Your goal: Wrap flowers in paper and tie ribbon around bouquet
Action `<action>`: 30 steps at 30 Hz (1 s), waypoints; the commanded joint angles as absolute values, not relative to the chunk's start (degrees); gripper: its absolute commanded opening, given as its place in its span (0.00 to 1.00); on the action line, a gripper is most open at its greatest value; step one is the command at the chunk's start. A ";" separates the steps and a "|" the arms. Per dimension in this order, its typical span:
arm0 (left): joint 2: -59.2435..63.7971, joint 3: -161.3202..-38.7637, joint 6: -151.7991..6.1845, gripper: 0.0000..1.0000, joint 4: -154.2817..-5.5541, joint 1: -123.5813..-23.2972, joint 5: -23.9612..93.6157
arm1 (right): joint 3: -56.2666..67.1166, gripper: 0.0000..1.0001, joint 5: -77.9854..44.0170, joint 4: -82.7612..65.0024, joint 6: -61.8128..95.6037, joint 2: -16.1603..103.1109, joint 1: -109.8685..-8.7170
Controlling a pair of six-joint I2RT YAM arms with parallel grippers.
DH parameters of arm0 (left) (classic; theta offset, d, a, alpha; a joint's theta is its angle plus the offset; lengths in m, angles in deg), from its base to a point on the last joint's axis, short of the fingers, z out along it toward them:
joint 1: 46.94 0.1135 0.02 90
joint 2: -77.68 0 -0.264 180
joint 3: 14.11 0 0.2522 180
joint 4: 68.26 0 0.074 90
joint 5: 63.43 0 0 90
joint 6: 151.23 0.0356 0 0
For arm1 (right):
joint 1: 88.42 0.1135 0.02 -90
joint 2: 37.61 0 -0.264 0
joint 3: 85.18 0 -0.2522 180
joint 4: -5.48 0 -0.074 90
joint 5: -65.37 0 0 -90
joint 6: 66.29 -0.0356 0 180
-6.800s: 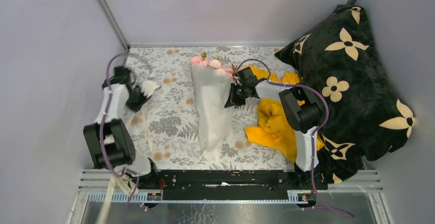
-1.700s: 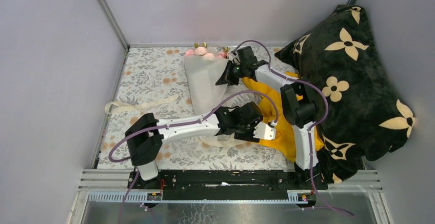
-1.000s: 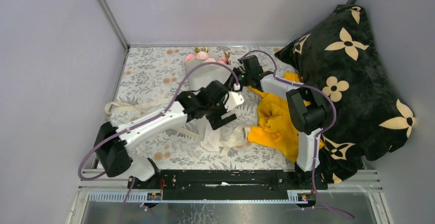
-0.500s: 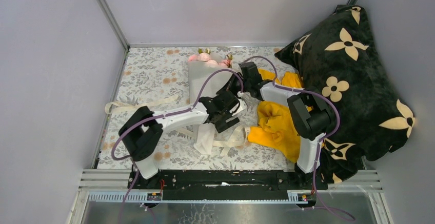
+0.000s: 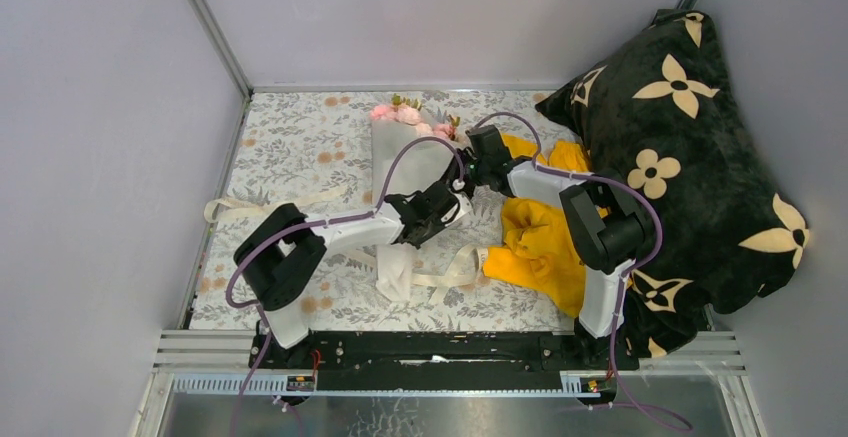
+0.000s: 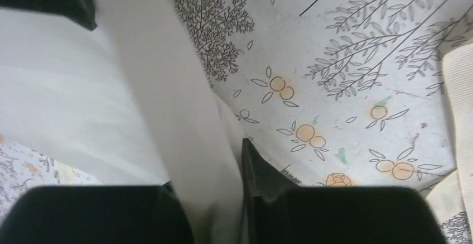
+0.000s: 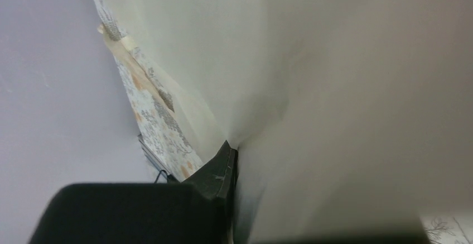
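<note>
Narrowed from the wide spread of half a second ago, the left gripper now has its black fingers pressed to either side of a soft fold of thin, frosted white wrapping paper. The fold runs up between them in a smooth, slightly translucent band, so the gripper is clamped on the paper. Seen from above, that gripper sits at the right edge of the wrap, about halfway along it. Just beyond it, the right gripper is closed on the same sheet farther up. In its own camera a dark fingertip bites into the paper, and shallow creases fan out from the pinch.

The paper forms a long cone lying on the table, wide at the far end, rumpled and narrow at the near end. Small pale pink rose-like flowers with green leaves poke out of the wide mouth, near the back wall. The long, flat cream ribbon lies loose on the cloth. One tail stretches out to the left of the wrap and a limp loop curls to the right of its near end. In the left wrist view the ribbon shows as a woven strip at the right edge. Under everything lies a matt printed tablecloth with fine grey sprigs and small orange blossoms. To the right sit a crumpled yellow garment and a plush black pillow with cream flower shapes.
</note>
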State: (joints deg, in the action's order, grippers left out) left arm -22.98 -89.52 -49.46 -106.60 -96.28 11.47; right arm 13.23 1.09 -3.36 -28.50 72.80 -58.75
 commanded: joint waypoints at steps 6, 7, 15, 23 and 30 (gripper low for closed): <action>-20.84 -86.84 -52.13 0.00 -104.14 -90.83 16.01 | 2.72 0.65 -6.96 -30.66 -7.07 64.93 -58.96; -20.84 -87.03 -52.50 0.00 -104.16 -89.97 17.12 | 2.16 0.67 -8.91 -33.55 -5.15 63.73 -59.41; -19.15 -87.12 -53.41 0.00 -105.08 -86.43 22.20 | 5.67 0.73 -20.78 -48.04 0.39 53.05 -61.27; -18.98 -86.44 -53.00 0.00 -105.84 -85.17 24.86 | 13.47 0.77 -15.63 -51.73 1.34 46.16 -61.18; -18.18 -86.67 -53.86 0.00 -106.37 -84.48 26.28 | 18.78 0.77 -9.27 -49.38 -1.27 43.23 -60.63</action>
State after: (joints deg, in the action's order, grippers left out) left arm -19.09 -86.61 -51.88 -105.14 -84.41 25.92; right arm 14.43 -14.91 -49.43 -0.58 46.77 -61.52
